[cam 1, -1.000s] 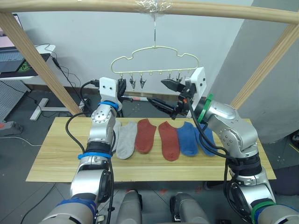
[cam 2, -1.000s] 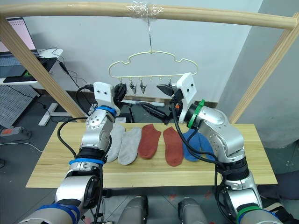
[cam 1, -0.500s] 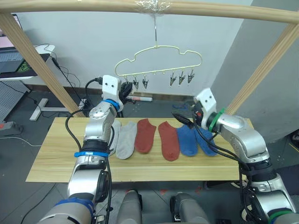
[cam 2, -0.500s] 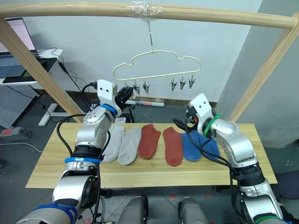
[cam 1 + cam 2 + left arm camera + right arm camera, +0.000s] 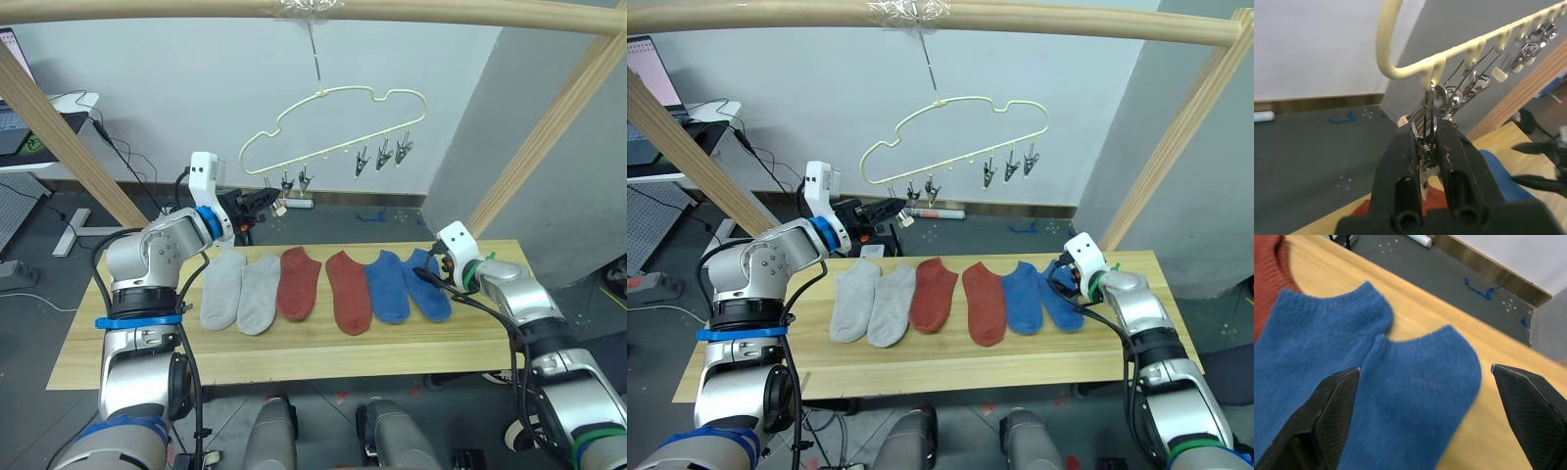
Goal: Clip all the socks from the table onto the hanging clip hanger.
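Note:
Six socks lie in a row on the wooden table (image 5: 127, 343): two grey (image 5: 223, 292), two rust red (image 5: 297, 284), two blue (image 5: 388, 287). The pale yellow clip hanger (image 5: 338, 96) hangs tilted, its left end lower. My left gripper (image 5: 266, 200) is at that low end, shut on the leftmost metal clip (image 5: 1428, 147). My right gripper (image 5: 1425, 373) hovers low over the rightmost blue sock (image 5: 1415, 396), open, with the sock's cuff end between its fingers (image 5: 1334, 406).
A thick wooden pole frame (image 5: 549, 127) surrounds the table and carries the hanger's hook. A small white desk (image 5: 59, 103) with cables stands at the far left. A white tube (image 5: 939, 212) lies on the floor behind the table.
My right gripper left the hanger's right clips and dropped to the table over the blue socks. The left gripper drew the hanger's left end along, tilting it.

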